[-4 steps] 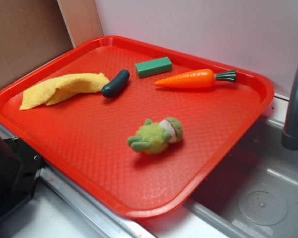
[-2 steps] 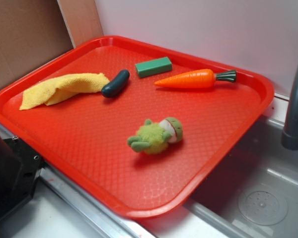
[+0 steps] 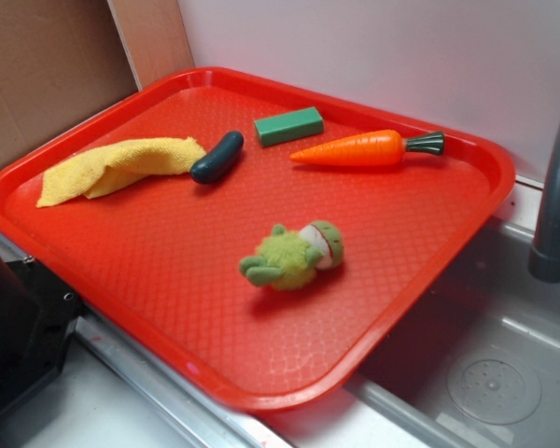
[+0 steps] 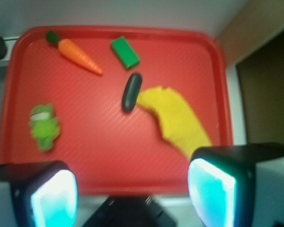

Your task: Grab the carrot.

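Carrot [image 3: 359, 149]: glossy orange tapered cone with dark green ridged cap.

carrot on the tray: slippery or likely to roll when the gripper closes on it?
The carrot looks glossy, so probably slick under the pads. Its round, tapered body lies flat on the tray, so a nudge may roll it in an arc. Likely rigid plastic.

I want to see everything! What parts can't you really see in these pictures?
- Exterior view: the faucet is cut off by the right edge.
- Exterior view: the robot is a dark shape cut by the left edge; the gripper isn't shown.
- Wrist view: blur hides the plush toy's face.
- Wrist view: the gripper's fingers run off the bottom.
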`<state>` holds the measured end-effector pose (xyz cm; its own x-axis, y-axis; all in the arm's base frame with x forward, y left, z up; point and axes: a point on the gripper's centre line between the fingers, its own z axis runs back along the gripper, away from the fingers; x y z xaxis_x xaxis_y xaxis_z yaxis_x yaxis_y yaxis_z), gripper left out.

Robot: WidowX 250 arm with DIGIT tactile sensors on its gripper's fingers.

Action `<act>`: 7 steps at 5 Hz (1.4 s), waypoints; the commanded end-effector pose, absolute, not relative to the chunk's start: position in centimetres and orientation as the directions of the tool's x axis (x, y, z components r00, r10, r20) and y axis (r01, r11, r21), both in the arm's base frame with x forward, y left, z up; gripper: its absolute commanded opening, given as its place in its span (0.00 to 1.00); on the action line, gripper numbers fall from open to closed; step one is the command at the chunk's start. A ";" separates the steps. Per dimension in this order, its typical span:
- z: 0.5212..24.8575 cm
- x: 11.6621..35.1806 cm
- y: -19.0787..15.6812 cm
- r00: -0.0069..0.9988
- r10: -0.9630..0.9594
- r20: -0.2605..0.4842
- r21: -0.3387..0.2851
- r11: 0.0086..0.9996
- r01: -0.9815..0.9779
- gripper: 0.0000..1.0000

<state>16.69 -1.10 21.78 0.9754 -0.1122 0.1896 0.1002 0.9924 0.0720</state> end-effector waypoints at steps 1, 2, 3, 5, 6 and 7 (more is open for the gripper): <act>19.2 22.9 -2.0 0.818 -0.419 0.394 0.092 0.903 0.419 1.00; 17.0 25.9 -2.6 0.790 -0.459 0.407 0.107 0.883 0.458 1.00; 14.6 28.9 -3.8 0.750 -0.506 0.427 0.091 0.849 0.521 1.00; 8.1 33.5 -8.1 0.725 -0.615 0.311 0.025 0.768 0.640 1.00; 5.9 34.2 -9.2 0.690 -0.675 0.259 0.000 0.715 0.699 1.00; 4.6 33.9 -10.4 0.642 -0.715 0.276 -0.043 0.659 0.751 1.00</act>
